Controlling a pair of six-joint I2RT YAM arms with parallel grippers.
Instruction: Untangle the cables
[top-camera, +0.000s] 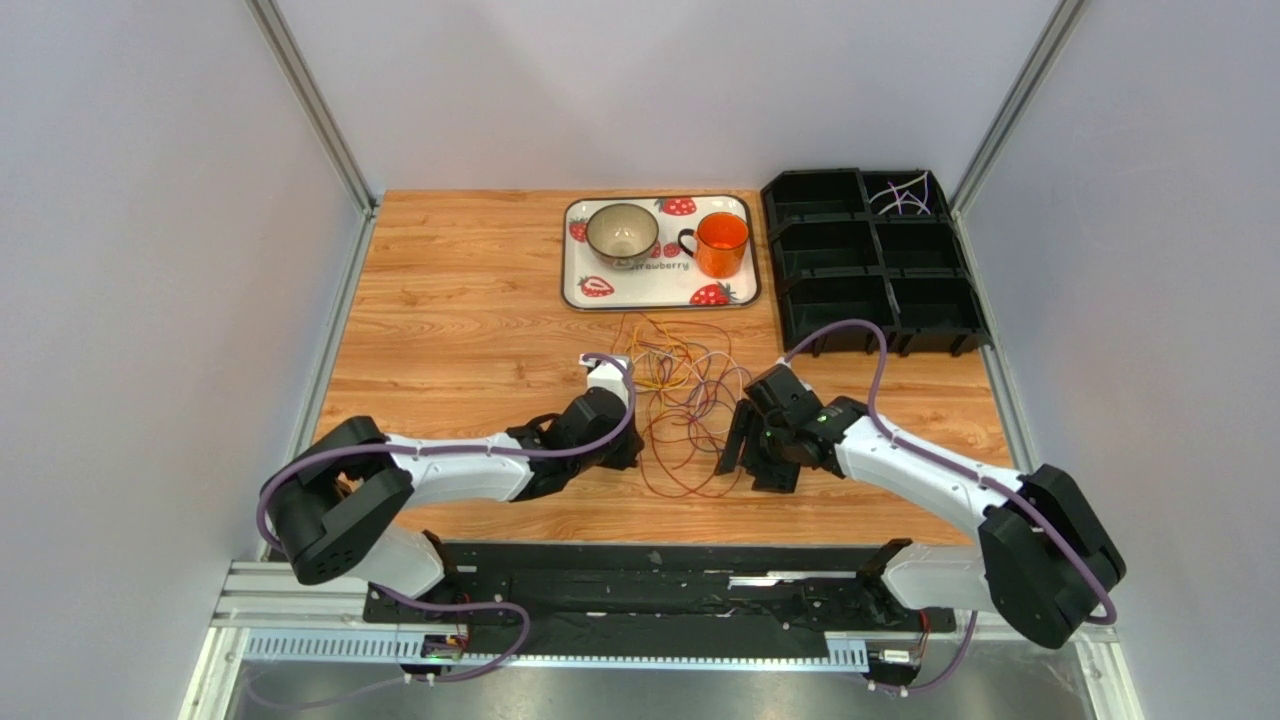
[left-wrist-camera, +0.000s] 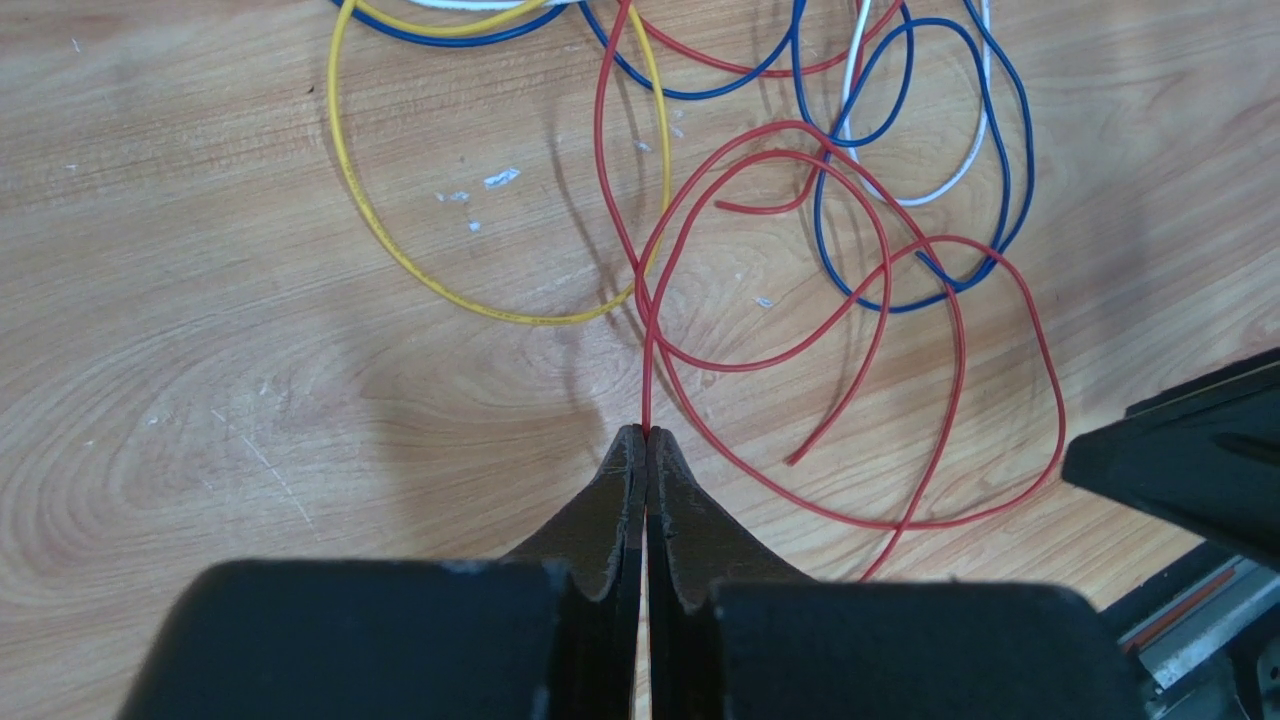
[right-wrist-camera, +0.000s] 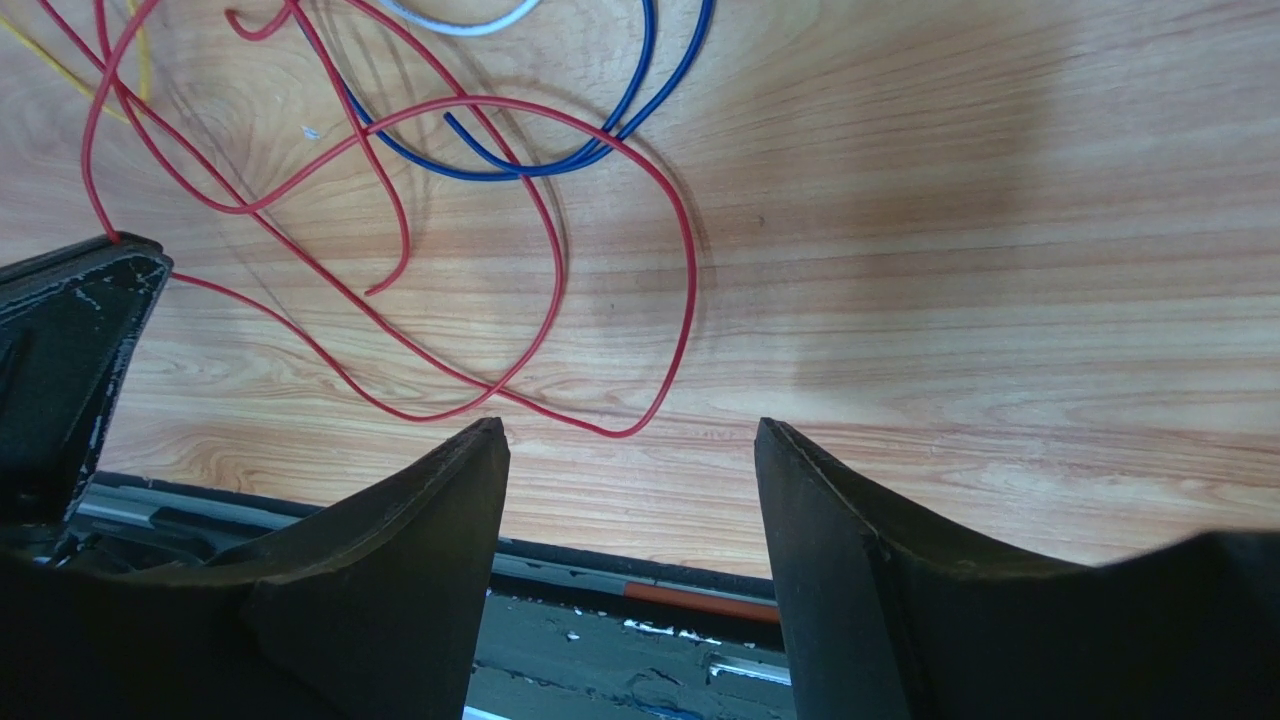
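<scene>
- At the near edge of the bench (top-camera: 451, 300), well short of the tray (top-camera: 669, 285), the left arm (top-camera: 451, 468) and the right arm (top-camera: 932, 468) reach in from their bases toward each other.
- Nearer than the tray and below its left half, the left jaws are pressed fully together. They pinch a red cable (left-wrist-camera: 649, 383) at their very tips, and the strand runs straight out from them before it loops away.
- Nearer than the tray and below its right end, the right jaws stand wide apart with nothing between them, tips low over bare wood. A red loop lies just beyond them, untouched.
- Between the two sets of jaws, just on the near side of the tray, the cables (top-camera: 684, 405) lie in one loose tangle on the bench. Red loops lie nearest, crossing a blue cable (left-wrist-camera: 821, 225), a yellow cable (left-wrist-camera: 526, 318) and a white cable (left-wrist-camera: 920, 203) farther on.
- On the tray itself stand a bowl (top-camera: 621, 231) and an orange mug (top-camera: 723, 240), side by side, the bowl on the left.
- Just right of the tray, at the far right of the bench, sits a black compartment bin (top-camera: 872, 255). Its far right compartment holds a few pale wires (top-camera: 906, 192).
</scene>
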